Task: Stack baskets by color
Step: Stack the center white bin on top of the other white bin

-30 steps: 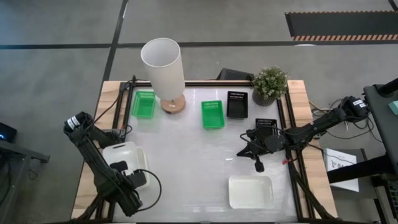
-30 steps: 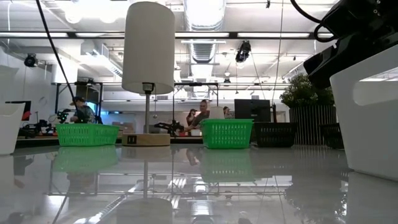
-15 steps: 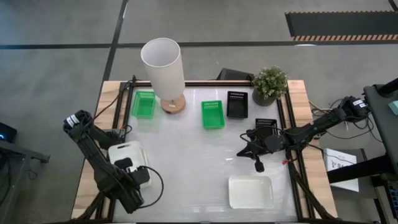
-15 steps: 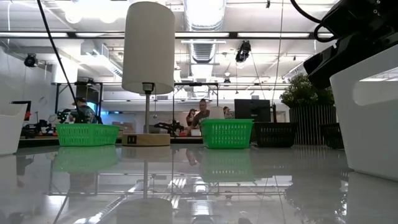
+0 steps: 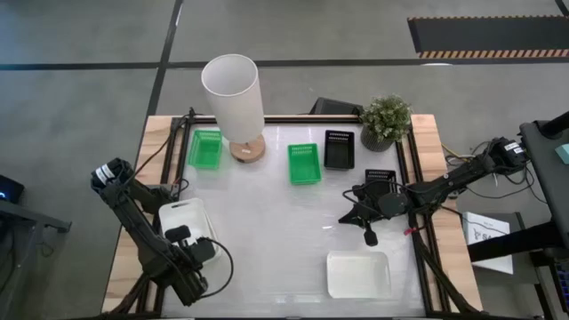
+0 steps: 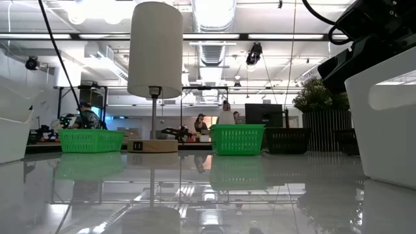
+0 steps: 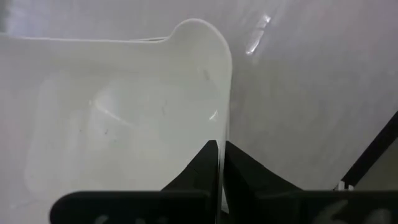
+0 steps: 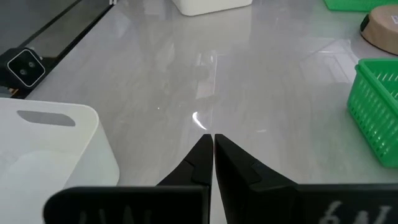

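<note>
Two arms low: left gripper (image 5: 188,246) pinching white basket (image 5: 181,220) wall; right gripper (image 5: 371,238) closed, empty.

We see one black basket (image 5: 380,177) partly hidden under the right arm, and the lamp (image 5: 231,93) covers part of a green basket (image 5: 205,148).

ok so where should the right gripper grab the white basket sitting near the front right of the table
Best on a thin side wall of the white basket, one finger inside and one outside, coming straight down from above. It lies flat with its mouth up and nothing in it, so the rim is exposed all round. The wall nearest the right gripper looks the shortest reach; that gripper is shut and empty, so it must open first.
</note>
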Available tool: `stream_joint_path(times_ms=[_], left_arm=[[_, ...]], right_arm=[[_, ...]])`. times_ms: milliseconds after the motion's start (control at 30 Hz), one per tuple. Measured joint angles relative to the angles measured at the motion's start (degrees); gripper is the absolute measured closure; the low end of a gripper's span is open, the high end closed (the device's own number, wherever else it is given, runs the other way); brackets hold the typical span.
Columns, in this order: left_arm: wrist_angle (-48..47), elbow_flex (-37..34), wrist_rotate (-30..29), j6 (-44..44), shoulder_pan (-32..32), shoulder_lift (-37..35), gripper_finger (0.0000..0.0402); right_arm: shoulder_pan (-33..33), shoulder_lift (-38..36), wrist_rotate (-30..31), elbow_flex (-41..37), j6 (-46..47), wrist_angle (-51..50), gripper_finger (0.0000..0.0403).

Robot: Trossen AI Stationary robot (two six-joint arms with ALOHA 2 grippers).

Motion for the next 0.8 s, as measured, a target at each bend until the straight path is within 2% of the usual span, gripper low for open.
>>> stream_joint_path(times_ms=[233, 467, 800], left_arm=[[2.24, -0.3, -6.14, -0.1, -0.04, -0.03, 0.0401], [4.55, -0.62, -5.27, -1.64, 0.02, -0.13, 0.0396], [6.1, -0.24, -2.31, -2.98, 0.0, -0.41, 0.0291]], right_arm=[[0.01, 0.0, -0.01, 0.0, 0.04, 0.02, 0.0394], [0.01, 0.02, -0.02, 0.0, 0.02, 0.01, 0.0394], [0.0, 0.02, -0.02, 0.0, 0.02, 0.01, 0.0394]])
